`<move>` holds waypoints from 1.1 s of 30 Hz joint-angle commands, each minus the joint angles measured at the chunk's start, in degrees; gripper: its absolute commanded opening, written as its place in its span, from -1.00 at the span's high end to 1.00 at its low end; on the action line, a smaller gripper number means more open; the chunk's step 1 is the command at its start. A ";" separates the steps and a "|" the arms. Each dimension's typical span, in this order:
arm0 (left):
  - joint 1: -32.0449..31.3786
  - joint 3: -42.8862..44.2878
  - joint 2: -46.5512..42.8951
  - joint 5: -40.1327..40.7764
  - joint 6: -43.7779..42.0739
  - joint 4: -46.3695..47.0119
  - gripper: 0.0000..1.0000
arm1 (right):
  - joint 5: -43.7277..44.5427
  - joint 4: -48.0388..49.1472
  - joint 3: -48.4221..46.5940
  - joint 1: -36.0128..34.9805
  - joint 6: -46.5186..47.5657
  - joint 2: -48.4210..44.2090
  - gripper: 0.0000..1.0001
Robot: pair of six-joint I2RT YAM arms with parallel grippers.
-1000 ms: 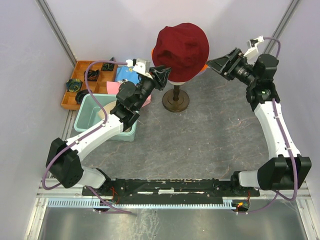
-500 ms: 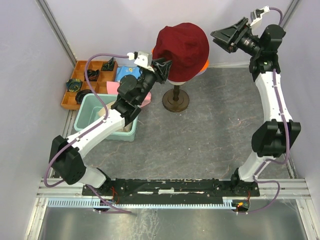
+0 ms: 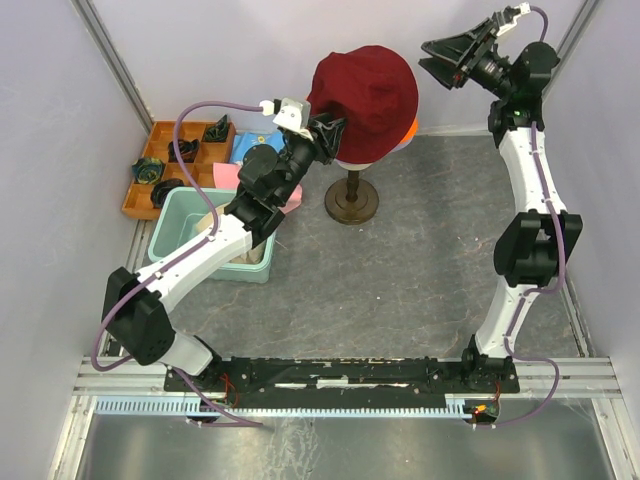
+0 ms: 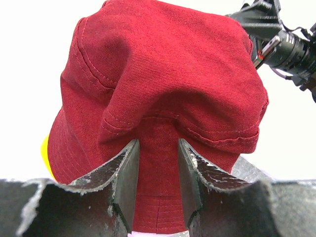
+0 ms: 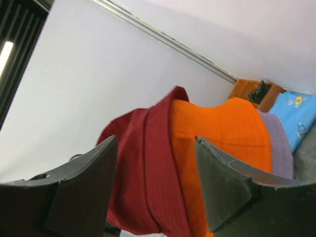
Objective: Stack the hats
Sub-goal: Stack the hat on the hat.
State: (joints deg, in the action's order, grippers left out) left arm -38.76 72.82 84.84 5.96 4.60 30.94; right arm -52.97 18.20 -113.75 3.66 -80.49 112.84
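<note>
The dark red hat (image 3: 362, 90) is located at 12 o'clock on the table (image 3: 420, 270), raised on a dark stand (image 3: 352, 200). Its crown is domed, made of twill fabric with stitched seams, and its brim is turned down. In the right wrist view an orange hat (image 5: 222, 133) is seen beneath it, and a lavender hat (image 5: 279, 143) beneath that, each showing as a band below the one above. In the top view only a sliver of orange is seen, at 4 o'clock of the crown.

The left gripper (image 4: 158, 145) is part open at the dark red hat's brim at 8 o'clock of the crown; no fabric is pinched between the jaws. The right gripper (image 5: 155, 143) is positioned at 2 o'clock of the hat, apart from it, with the jaws wide and nothing gripped.

Whatever carries the hats above the stand is covered by them. A pink item (image 3: 228, 176) at 9 o'clock of the stand is largely hidden by the left arm and cannot be identified. The contents of the teal bin (image 3: 165, 225) are masked by the same arm.
</note>
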 commanded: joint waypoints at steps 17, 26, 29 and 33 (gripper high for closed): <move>-0.17 3.38 0.83 1.35 -2.94 1.32 0.11 | -1.43 -1.77 -12.04 -3.15 1.50 4.22 -0.41; -0.22 3.34 0.93 1.59 -3.11 1.41 0.10 | -1.17 -2.53 -12.39 -3.31 2.06 5.20 -0.40; -0.17 3.28 1.03 1.65 -3.06 1.66 0.10 | -1.42 -2.51 -12.29 -3.49 1.88 5.16 -0.41; -0.16 3.27 1.29 1.62 -2.84 1.84 0.10 | -1.65 -1.92 -11.99 -4.03 1.20 5.10 -0.40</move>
State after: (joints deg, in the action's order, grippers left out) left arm -38.76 73.56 85.71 6.02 3.99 30.85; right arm -53.98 14.26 -123.63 0.16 -79.55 118.15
